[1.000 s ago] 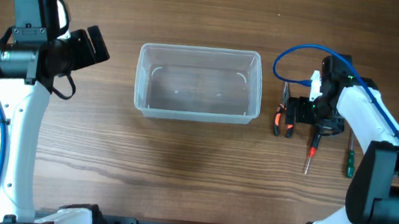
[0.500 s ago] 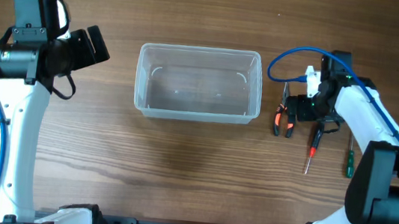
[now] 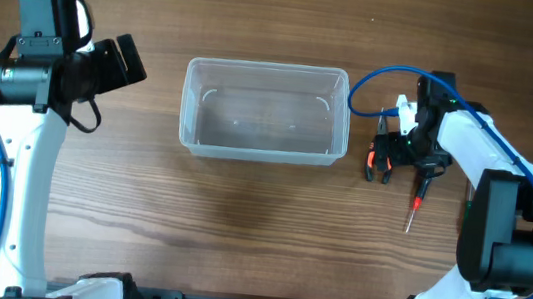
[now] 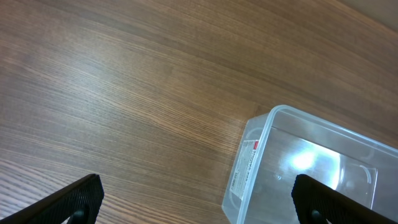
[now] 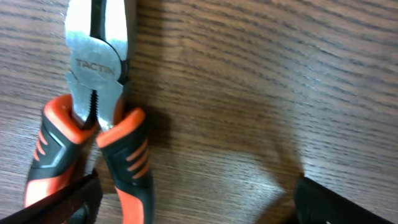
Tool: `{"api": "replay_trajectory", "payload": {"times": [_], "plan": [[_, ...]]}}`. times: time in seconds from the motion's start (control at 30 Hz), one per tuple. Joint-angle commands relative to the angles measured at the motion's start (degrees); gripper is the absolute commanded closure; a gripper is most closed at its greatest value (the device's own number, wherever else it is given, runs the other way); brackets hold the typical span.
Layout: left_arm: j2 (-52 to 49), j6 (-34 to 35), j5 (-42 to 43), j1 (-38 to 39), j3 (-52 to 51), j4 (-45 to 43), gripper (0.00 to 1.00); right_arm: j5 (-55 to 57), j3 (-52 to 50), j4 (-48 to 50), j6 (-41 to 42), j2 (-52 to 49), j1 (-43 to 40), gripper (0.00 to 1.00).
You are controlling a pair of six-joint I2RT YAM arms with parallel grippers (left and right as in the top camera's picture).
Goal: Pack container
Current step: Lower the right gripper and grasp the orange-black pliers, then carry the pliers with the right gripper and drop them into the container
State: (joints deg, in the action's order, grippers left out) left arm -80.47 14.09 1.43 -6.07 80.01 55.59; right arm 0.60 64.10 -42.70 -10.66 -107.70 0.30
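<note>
The clear plastic container (image 3: 269, 67) stands empty in the middle of the table; its left end shows in the left wrist view (image 4: 261, 134). Orange-and-black pliers (image 3: 380, 154) lie just right of it. My right gripper (image 3: 399, 151) is open and low over the pliers. In the right wrist view the pliers (image 5: 93, 118) lie at the left, their right handle between my open fingers (image 5: 199, 205) and their left handle at the left finger. My left gripper (image 3: 122, 61) is open and empty, held left of the container (image 4: 199, 202).
A red-and-black screwdriver (image 3: 418, 199) lies on the wood right of the pliers, below my right gripper. My right arm (image 3: 487, 160) and its blue cable (image 3: 370, 81) arch over the table's right side. The table is brown wood.
My right gripper has moved down a little over the pliers. The left arm, container and tools have not moved.
</note>
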Motion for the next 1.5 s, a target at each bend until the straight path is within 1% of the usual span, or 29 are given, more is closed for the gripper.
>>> {"api": "replay_trajectory", "payload": {"times": [0.0,0.03,0.1,0.17,0.2,0.33,0.37,0.43,0.47,0.53,0.6,0.67,0.73,0.8,0.9,1.1,1.13,1.2,1.3,1.33,1.37,1.43,1.47], "plan": [[0.22,0.52,0.66,-0.22,0.35,0.04,0.0,-0.66,0.04,0.52,3.15,-2.54,0.07,0.24],[0.22,0.52,0.66,-0.22,0.35,0.04,0.0,-0.68,0.04,0.57,3.87,-2.54,0.09,0.29],[0.22,0.52,0.66,-0.22,0.35,0.04,0.0,-0.7,0.04,0.55,4.87,-2.54,0.09,0.44],[0.22,0.52,0.66,-0.22,0.35,0.02,0.0,-0.68,0.04,0.31,4.85,-2.54,0.09,0.53],[0.22,0.52,0.66,-0.22,0.35,0.02,0.0,-0.68,0.04,0.09,4.9,-2.54,0.09,0.61],[0.22,0.52,0.66,-0.22,0.35,0.04,0.0,-0.68,0.04,-0.42,5.31,-2.54,0.09,0.74],[0.22,0.52,0.66,-0.22,0.35,0.02,0.0,-0.68,0.04,-0.46,5.35,-2.54,0.09,0.8],[0.22,0.52,0.66,-0.22,0.35,0.02,0.0,-0.68,0.04,-0.46,6.16,-2.54,0.09,0.84],[0.22,0.52,0.66,-0.22,0.35,0.04,0.0,-0.7,0.04,-0.46,6.34,-2.54,0.09,0.89],[0.22,0.52,0.66,-0.22,0.35,0.04,0.0,-0.68,0.04,-0.46,6.32,-2.54,0.09,0.89],[0.22,0.52,0.66,-0.22,0.35,0.04,0.0,-0.68,0.07,-0.46,6.34,-2.54,0.09,0.95],[0.22,0.52,0.66,-0.22,0.35,0.04,0.0,-0.92,0.07,-0.39,7.21,-2.51,0.09,0.96],[0.22,0.52,0.66,-0.22,0.35,0.02,0.0,-3.56,0.2,0.02,8.07,-2.12,0.07,0.96],[0.22,0.52,0.66,-0.22,0.35,0.02,0.0,-4.13,1.81,-0.2,11.3,-1.14,0.07,0.96],[0.22,0.52,0.66,-0.22,0.35,0.02,0.0,-4.13,5.4,-1.33,13.86,1.75,0.07,0.96],[0.22,0.52,0.66,-0.22,0.35,0.04,0.0,-1.42,16.24,-4.94,13.31,13.62,0.66,0.96],[0.22,0.52,0.66,-0.22,0.35,0.04,0.0,-1.07,17.7,-5.14,11.74,15.69,1.29,0.96],[0.22,0.52,0.68,-0.22,0.35,0.04,0.0,-1.09,20.79,-7.1,4.81,18.1,3.67,0.96],[0.22,0.52,0.68,-0.22,0.35,0.04,0.0,-1.95,25.88,-15.19,-14.12,18.23,11.04,0.96],[0.22,0.52,0.68,-0.22,0.35,0.04,0.0,-1.99,26.32,-16.15,-17.14,18.23,12.61,0.96],[0.22,0.52,0.68,-0.22,0.35,0.04,0.0,-2.01,26.67,-16.79,-19.85,18.23,14.32,0.96],[0.22,0.52,0.68,-0.22,0.35,0.04,0.0,-2.21,26.75,-15.61,-30.01,18.16,19.34,0.96],[0.22,0.52,0.68,-0.22,0.35,0.07,0.0,-3.02,26.75,-14.08,-33.51,18.08,21.33,0.96]]}}
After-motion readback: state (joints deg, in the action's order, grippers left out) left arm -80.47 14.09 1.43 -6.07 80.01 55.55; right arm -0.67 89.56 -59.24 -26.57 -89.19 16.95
